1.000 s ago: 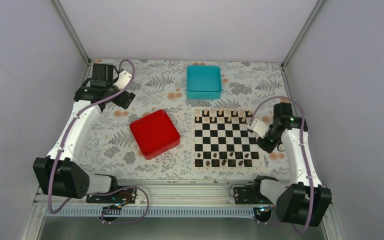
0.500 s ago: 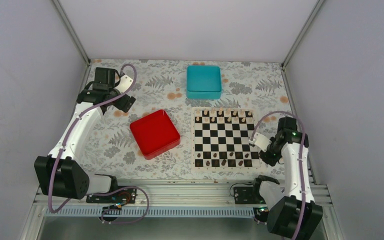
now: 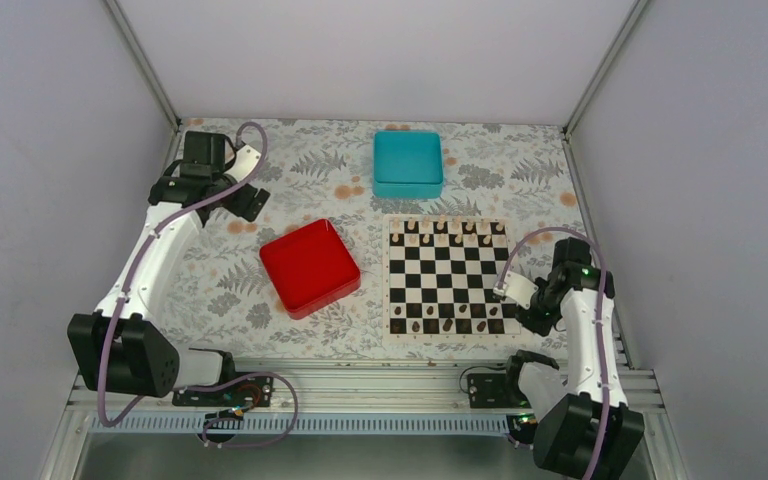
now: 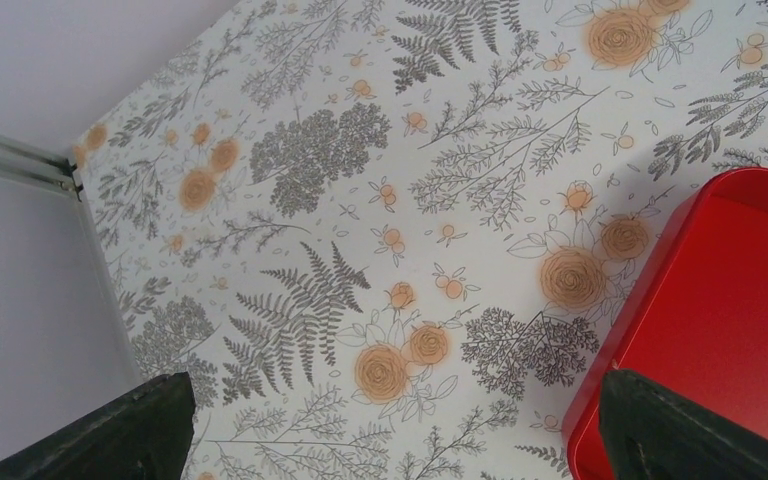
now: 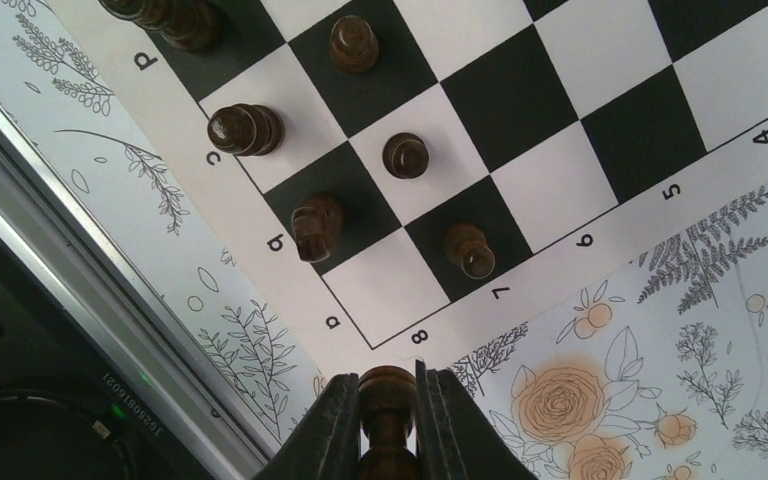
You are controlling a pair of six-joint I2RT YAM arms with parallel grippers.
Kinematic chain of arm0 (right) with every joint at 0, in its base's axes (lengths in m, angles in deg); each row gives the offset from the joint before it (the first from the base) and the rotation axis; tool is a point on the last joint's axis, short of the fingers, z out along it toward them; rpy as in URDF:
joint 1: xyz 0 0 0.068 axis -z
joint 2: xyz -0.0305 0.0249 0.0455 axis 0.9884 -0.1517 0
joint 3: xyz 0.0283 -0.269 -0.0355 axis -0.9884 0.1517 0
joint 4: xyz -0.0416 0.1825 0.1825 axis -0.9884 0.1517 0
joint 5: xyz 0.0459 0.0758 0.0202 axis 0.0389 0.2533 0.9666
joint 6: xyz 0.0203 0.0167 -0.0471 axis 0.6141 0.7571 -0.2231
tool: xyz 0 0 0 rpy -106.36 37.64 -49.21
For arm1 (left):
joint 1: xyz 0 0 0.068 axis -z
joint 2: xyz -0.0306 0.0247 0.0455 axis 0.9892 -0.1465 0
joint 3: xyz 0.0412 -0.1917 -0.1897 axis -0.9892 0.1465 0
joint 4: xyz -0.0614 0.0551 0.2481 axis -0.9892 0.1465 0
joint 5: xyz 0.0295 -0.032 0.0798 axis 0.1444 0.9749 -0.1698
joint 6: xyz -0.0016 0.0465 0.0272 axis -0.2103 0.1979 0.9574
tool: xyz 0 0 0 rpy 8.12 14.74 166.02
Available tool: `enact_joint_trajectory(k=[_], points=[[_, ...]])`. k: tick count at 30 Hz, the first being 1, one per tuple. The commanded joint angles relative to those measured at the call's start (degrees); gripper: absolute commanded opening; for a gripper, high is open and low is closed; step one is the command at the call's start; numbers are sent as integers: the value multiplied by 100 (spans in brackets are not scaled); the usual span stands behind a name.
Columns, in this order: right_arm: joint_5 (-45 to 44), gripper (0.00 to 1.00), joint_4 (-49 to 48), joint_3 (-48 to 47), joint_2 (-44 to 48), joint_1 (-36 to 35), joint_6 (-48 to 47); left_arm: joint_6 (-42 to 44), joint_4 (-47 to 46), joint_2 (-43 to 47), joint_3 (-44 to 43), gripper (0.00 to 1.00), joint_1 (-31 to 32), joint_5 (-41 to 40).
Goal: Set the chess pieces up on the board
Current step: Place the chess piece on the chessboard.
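Observation:
The board [image 3: 457, 268] lies right of centre. Several dark chess pieces [image 3: 447, 325] stand on its near rows, and pale pieces line its far row. In the right wrist view the board [image 5: 580, 110] shows its near right corner with several dark pieces [image 5: 405, 155] on the squares beside it. My right gripper [image 5: 387, 388] is shut on a dark chess piece [image 5: 387, 405] and holds it just off that corner, over the tablecloth; it also shows in the top view [image 3: 534, 320]. My left gripper [image 4: 397, 440] is open and empty above the cloth at the far left [image 3: 245, 200].
A red square tray [image 3: 309, 267] sits left of the board, and its edge shows in the left wrist view [image 4: 730, 320]. A teal box [image 3: 408, 163] stands beyond the board. The metal rail [image 5: 80, 250] runs along the table's near edge.
My right gripper has drawn back towards the near right corner of the board with the dark piece in it. My left arm has shifted only slightly.

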Motion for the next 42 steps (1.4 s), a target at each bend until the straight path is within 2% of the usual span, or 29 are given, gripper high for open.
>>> enact_joint_trajectory(k=[1, 13, 20, 28, 42], points=[[149, 4, -54, -38, -125, 60, -22, -57, -229, 171, 176, 100, -5, 122], [-225, 6, -564, -222, -724, 58, 486, 375, -754, 478, 809, 100, -4, 214], [-541, 6, -357, -463, -1255, 56, 679, 523, -963, 574, 1091, 100, -8, 253], [-604, 5, -277, -533, -1514, 61, 630, 592, -1015, 549, 1097, 100, -12, 302], [-1053, 4, -519, -215, -1708, -26, -76, 438, -1082, 407, 1114, 100, -10, 401]])
